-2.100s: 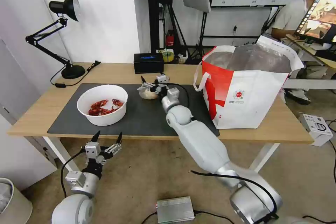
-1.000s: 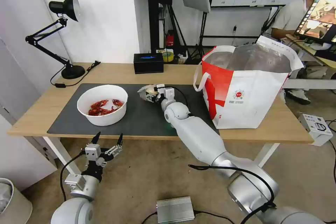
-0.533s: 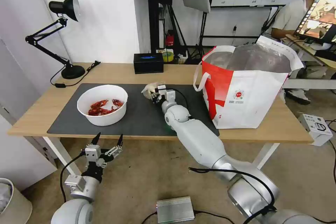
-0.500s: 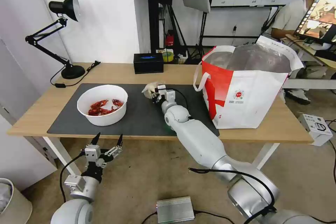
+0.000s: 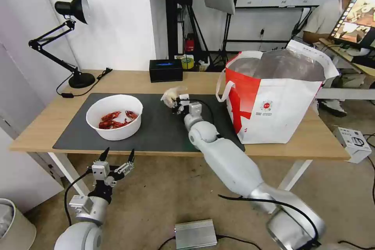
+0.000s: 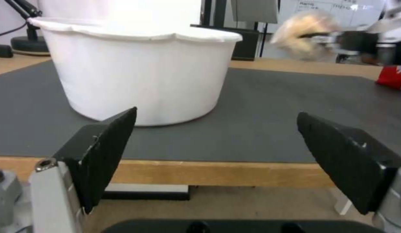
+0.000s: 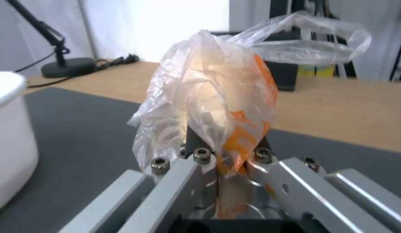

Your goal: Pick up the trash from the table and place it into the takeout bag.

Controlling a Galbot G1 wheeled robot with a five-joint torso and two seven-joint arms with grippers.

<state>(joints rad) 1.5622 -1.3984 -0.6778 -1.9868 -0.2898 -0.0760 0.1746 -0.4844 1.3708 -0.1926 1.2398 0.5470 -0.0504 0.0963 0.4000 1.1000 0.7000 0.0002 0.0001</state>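
My right gripper [image 5: 174, 103] is shut on the clear bag with a beige lump [image 5: 170, 95], held up above the dark mat [image 5: 160, 129] at mid table. In the right wrist view the crinkled bag [image 7: 209, 97], with orange print, bulges out from between the closed fingers [image 7: 196, 142]. A white round bowl of red crayfish shells [image 5: 114, 116] stands on the mat's left part and rises close ahead in the left wrist view [image 6: 144, 71]. The takeout bag [image 5: 277, 97] stands open at the table's right. My left gripper [image 5: 116, 158] is held open in front of the table's [image 5: 47, 125] front edge.
A black desk lamp [image 5: 72, 11] stands at the back left corner with its cord on the wood. A small black box [image 5: 165, 70] sits at the back edge. Bare mat lies between the bowl and the takeout bag. A grey metal box [image 5: 195, 234] lies on the floor.
My right gripper closed on the clear bag and lifted it off the mat, carrying it slightly up and right. The left arm stayed almost still in front of the table.
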